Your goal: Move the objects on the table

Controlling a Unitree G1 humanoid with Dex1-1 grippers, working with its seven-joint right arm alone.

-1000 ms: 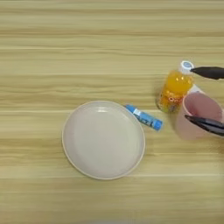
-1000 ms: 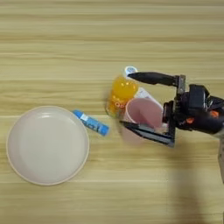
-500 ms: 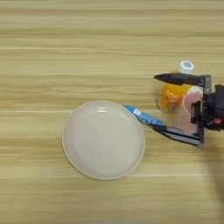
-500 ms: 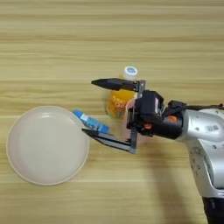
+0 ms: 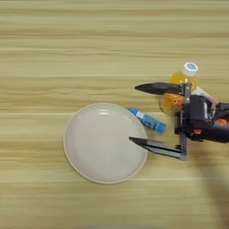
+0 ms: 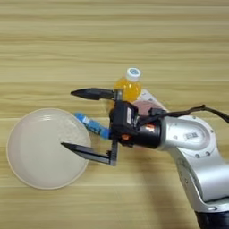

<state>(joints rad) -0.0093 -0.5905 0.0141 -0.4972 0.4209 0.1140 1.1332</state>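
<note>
We count 1 plate (image 5: 105,143), 1 orange-drink bottle (image 6: 125,87), 1 pink cup (image 6: 145,107) (mostly hidden behind the arm) and 1 small blue tube (image 5: 147,120). Our right gripper (image 6: 76,120) is spread wide and grips nothing: 1 finger reaches over the plate's right rim, the other points left just beside the bottle, with the tube between them. Everything rests on the light wooden table (image 5: 67,53), which fills both views.

Test bench, likely lab — bare wooden table (image 5: 53,49).
</note>
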